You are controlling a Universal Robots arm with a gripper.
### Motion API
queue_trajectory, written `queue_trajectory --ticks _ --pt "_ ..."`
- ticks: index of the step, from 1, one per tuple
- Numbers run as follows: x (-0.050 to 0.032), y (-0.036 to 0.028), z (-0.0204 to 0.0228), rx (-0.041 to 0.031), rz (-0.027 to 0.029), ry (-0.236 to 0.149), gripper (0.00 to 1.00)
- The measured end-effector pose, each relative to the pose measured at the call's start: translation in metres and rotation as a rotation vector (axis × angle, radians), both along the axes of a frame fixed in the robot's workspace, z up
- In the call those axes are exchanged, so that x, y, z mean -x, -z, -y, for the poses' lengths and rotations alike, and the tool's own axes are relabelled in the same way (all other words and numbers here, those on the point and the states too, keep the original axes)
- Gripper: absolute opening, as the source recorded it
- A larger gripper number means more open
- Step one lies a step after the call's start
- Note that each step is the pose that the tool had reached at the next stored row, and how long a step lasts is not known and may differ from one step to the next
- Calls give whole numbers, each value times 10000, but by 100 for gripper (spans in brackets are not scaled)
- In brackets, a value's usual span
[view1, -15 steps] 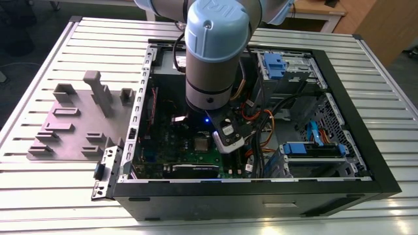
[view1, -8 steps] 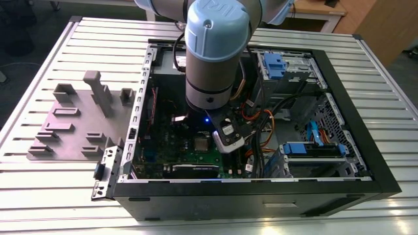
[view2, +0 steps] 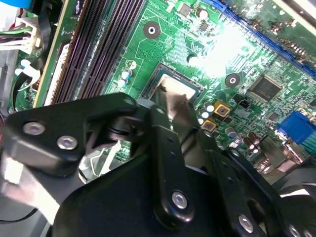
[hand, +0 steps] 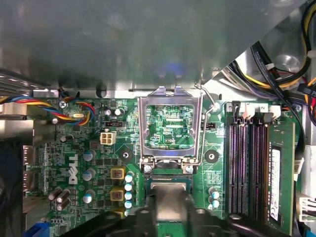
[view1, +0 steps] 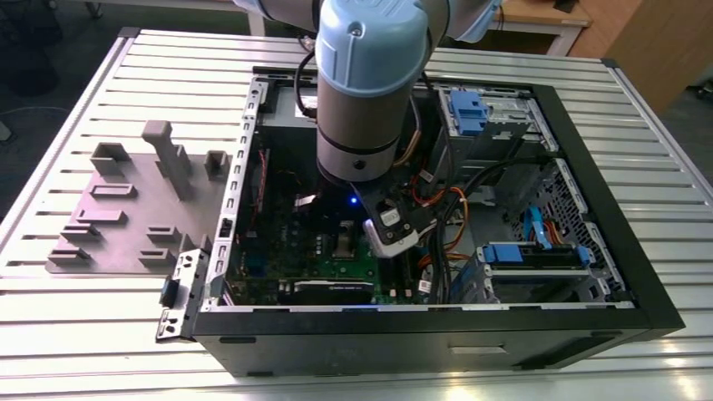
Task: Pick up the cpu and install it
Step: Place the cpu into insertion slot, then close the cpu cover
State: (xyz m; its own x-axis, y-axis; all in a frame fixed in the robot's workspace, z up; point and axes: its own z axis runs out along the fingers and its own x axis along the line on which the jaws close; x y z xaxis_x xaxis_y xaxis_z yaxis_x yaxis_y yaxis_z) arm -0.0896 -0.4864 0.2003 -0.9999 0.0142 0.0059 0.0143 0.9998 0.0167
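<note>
Cpu (hand: 168, 189) lies at the socket (hand: 147, 180) directly under the end effector (hand: 169, 210), hinged frame (hand: 170, 95) just beyond it standing open; pick-up judged done, seating unconfirmed, frame not yet closed, and whether the end effector pinches the cpu or is clear of it cannot be told.

Green board, black case
Motherboard (hand: 163, 128) green with dark purple memory slots (hand: 244, 163); cpu (view2: 177, 89) seemingly silver-grey under glare; computer case (view1: 446, 351) black.
</note>
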Motion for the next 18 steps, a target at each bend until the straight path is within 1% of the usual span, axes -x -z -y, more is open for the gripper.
queue_trajectory --ticks 1,3,4,5,10,12,18 --pt "0 0 0 -2 -1 0 33" --pt "0 -1 0 -1 -2 0 21" --pt "0 -2 0 0 -3 -1 21" --pt "0 -2 0 1 -4 -1 11" --pt "0 -2 1 1 -6 -1 11" --pt "0 -2 0 1 -21 0 11" --pt "0 -2 0 1 -24 0 11"
